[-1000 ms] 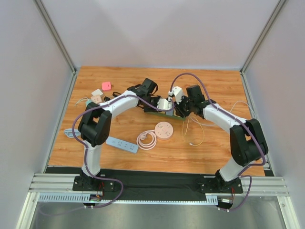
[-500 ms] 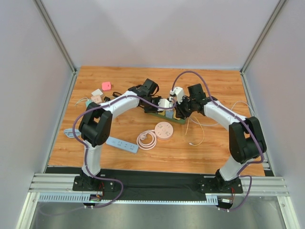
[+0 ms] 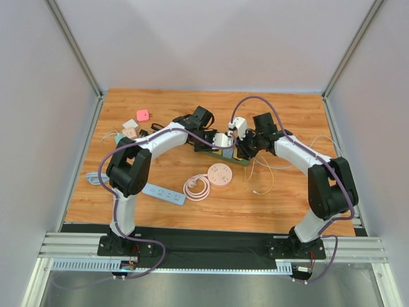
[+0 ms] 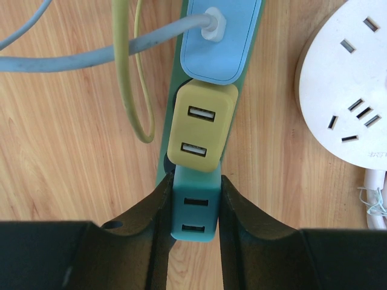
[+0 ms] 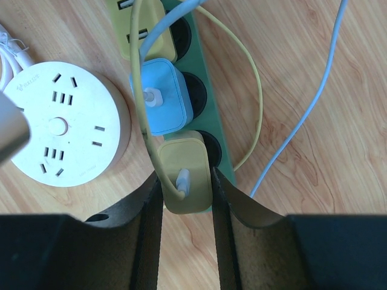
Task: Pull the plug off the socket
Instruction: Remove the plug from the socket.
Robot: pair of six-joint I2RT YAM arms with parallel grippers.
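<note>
**Materials / finish check**

Table: wood grain, smooth, satin.
Green strip: smooth plastic, slight sheen.
On the strip: teal adapter, yellow adapter, light-blue adapter, mustard plug. All smooth matt plastic.
Round socket beside the strip: white matt plastic.
Grey cable and yellow cable off the strip: dull rubbery sheath.
Left gripper, right gripper: matt black plastic fingers.

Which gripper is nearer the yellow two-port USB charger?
Left: the left gripper grips the teal plug beside the two-port charger; the right gripper grips the corded yellow plug, blue charger between.
</note>
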